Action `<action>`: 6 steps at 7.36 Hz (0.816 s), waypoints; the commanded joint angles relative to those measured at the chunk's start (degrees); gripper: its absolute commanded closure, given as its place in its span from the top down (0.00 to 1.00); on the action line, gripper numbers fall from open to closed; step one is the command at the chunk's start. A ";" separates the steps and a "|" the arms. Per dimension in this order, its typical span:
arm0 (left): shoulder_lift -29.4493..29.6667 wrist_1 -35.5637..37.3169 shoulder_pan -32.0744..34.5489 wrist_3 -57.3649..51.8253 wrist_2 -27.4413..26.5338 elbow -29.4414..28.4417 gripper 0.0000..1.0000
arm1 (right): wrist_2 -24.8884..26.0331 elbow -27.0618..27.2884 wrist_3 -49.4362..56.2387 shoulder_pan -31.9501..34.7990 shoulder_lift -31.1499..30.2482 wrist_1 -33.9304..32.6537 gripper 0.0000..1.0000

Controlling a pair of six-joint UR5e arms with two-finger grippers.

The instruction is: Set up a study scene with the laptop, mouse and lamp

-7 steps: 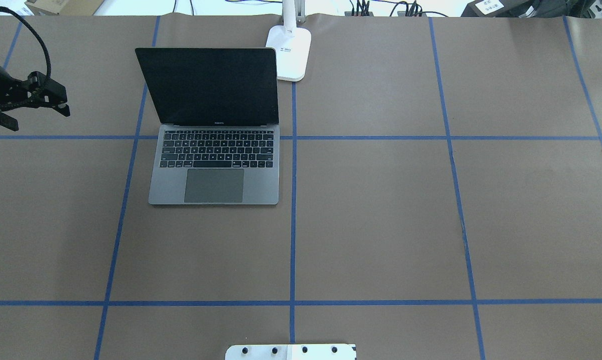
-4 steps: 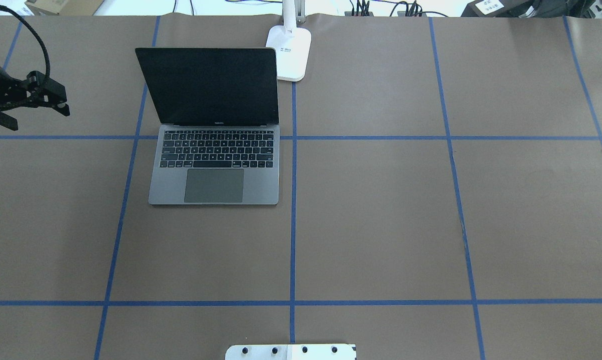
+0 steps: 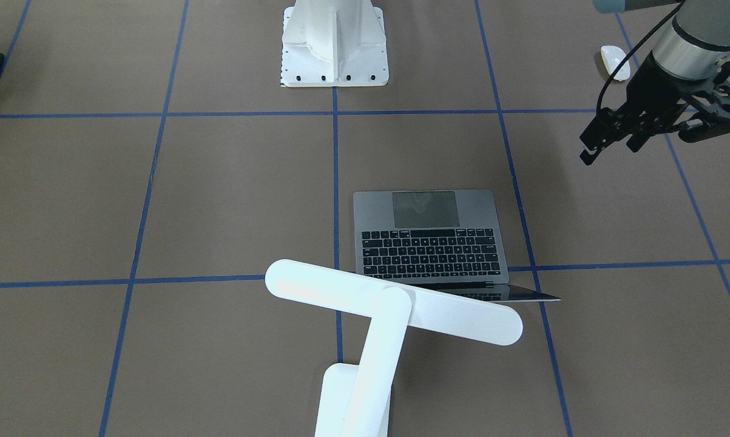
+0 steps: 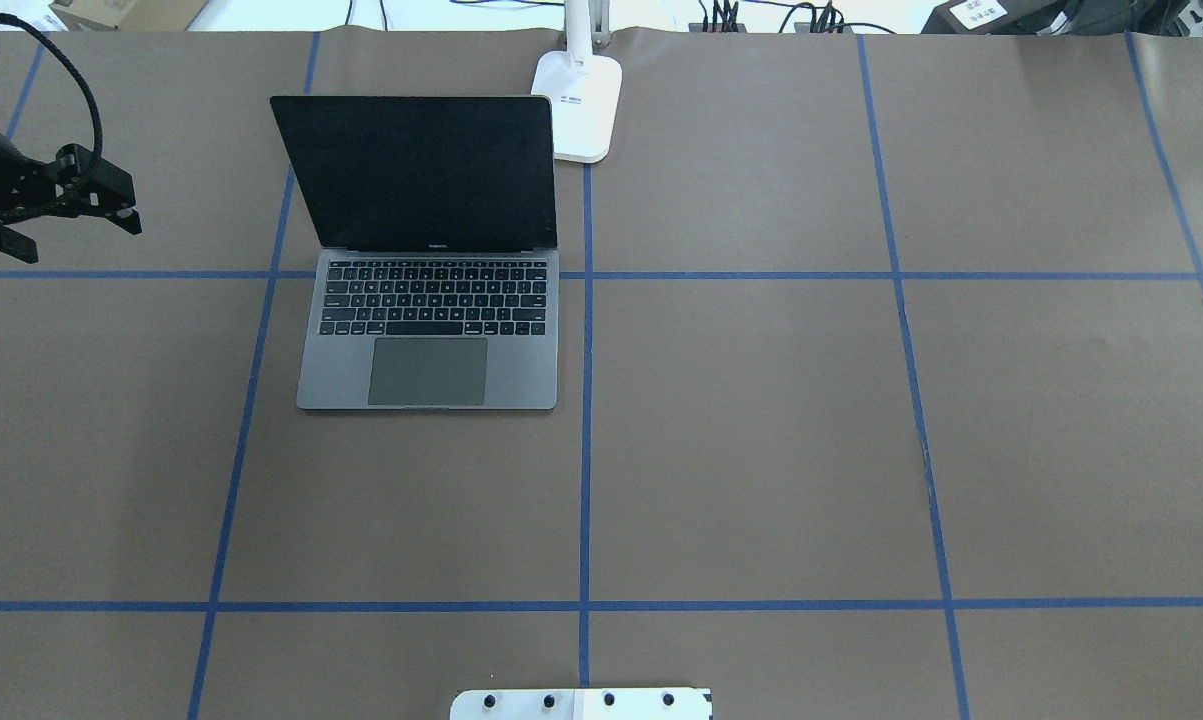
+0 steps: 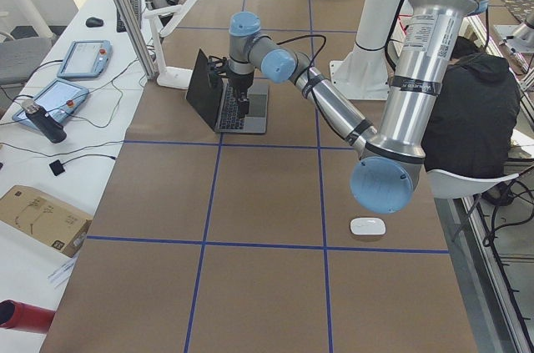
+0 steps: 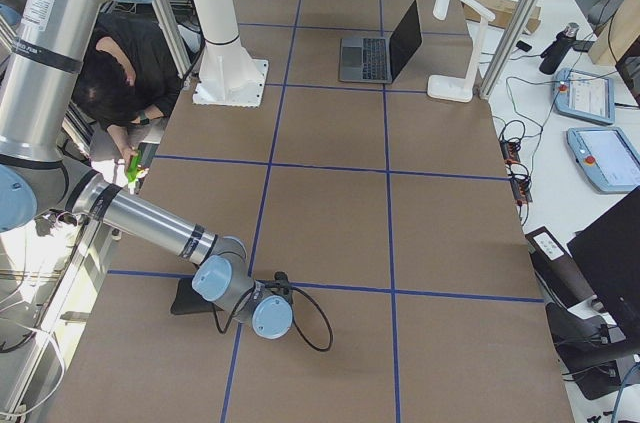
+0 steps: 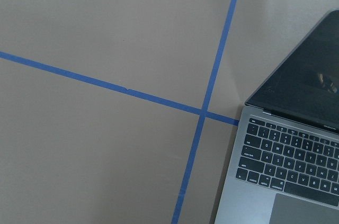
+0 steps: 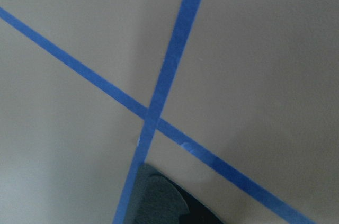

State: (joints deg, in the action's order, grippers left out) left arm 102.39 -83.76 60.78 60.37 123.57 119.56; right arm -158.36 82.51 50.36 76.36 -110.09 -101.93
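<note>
The grey laptop (image 4: 428, 340) lies open left of the table's centre line, its dark screen up. Behind its right corner stands the white lamp (image 4: 586, 110); its bar head (image 3: 395, 300) reaches over the laptop's screen edge. The white mouse (image 3: 615, 62) lies near the robot's side of the table, far to the robot's left. My left gripper (image 4: 73, 235) hangs open and empty above the table, left of the laptop, also seen as the left gripper (image 3: 644, 142). My right gripper (image 6: 270, 315) shows in the left and right side views, low beside a black mat; I cannot tell its state.
The white bolted pedestal (image 3: 334, 48) stands at the robot's edge, mid-table. A black mat (image 6: 190, 298) lies at the robot's far right. Blue tape lines cross the brown table cover (image 4: 761, 440). A person (image 5: 467, 119) sits behind the robot.
</note>
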 commanded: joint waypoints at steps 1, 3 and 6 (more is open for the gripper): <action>0.00 0.00 -0.05 0.10 0.09 -0.21 1.00 | -2.13 11.64 -6.72 -0.07 0.06 -9.64 0.00; 0.00 0.00 -0.14 0.28 0.17 -0.12 1.00 | -1.68 22.38 -21.63 -1.38 0.93 -11.71 0.00; 0.00 0.00 -0.40 0.28 0.26 -0.38 1.00 | -3.09 23.75 -34.40 -3.41 8.90 -11.45 0.00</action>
State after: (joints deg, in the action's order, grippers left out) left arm 102.39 -83.76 60.57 60.64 123.77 119.33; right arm -160.87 105.59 21.93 73.66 -104.60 -113.41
